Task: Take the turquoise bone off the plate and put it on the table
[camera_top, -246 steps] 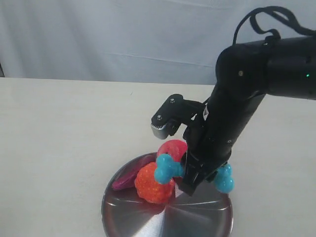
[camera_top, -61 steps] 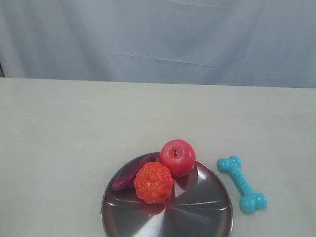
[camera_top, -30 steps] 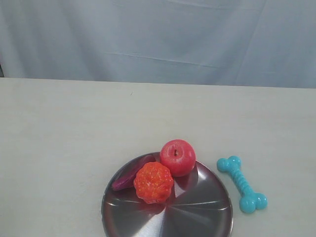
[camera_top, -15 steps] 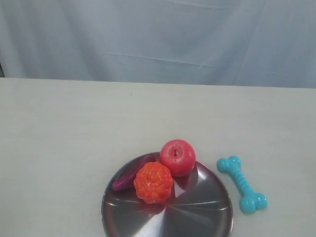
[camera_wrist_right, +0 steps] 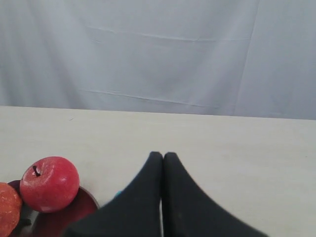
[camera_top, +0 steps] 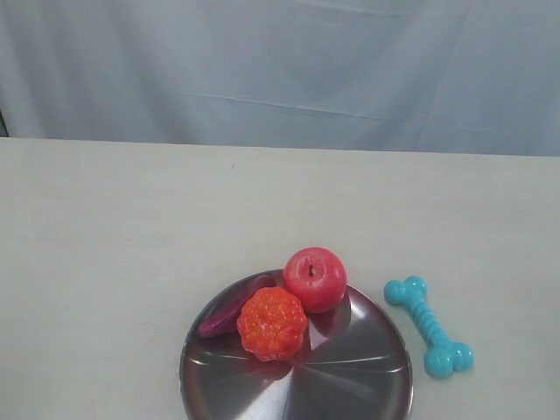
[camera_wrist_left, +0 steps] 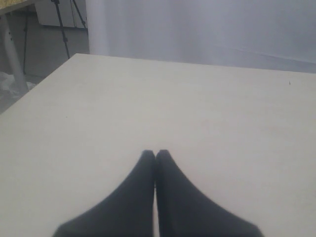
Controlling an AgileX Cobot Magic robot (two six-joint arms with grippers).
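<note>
The turquoise bone [camera_top: 430,326] lies flat on the cream table [camera_top: 131,227], just right of the silver plate [camera_top: 350,376] and apart from its rim. Neither arm shows in the exterior view. My left gripper [camera_wrist_left: 155,154] is shut with nothing in it, over bare tabletop. My right gripper [camera_wrist_right: 163,156] is shut and empty too; a sliver of the turquoise bone [camera_wrist_right: 117,194] peeks out beside its finger, the rest hidden behind it.
On the plate sit a red apple [camera_top: 314,278], an orange bumpy fruit [camera_top: 272,323] and a dark purple piece [camera_top: 229,311]. The apple [camera_wrist_right: 49,183] and plate rim [camera_wrist_right: 84,210] show in the right wrist view. A white curtain [camera_top: 280,61] backs the table.
Eight seconds ago the right arm held the bone over the plate. It has since left the exterior view, and the bone lies on the table. Nothing on the table has moved in the last two seconds.
</note>
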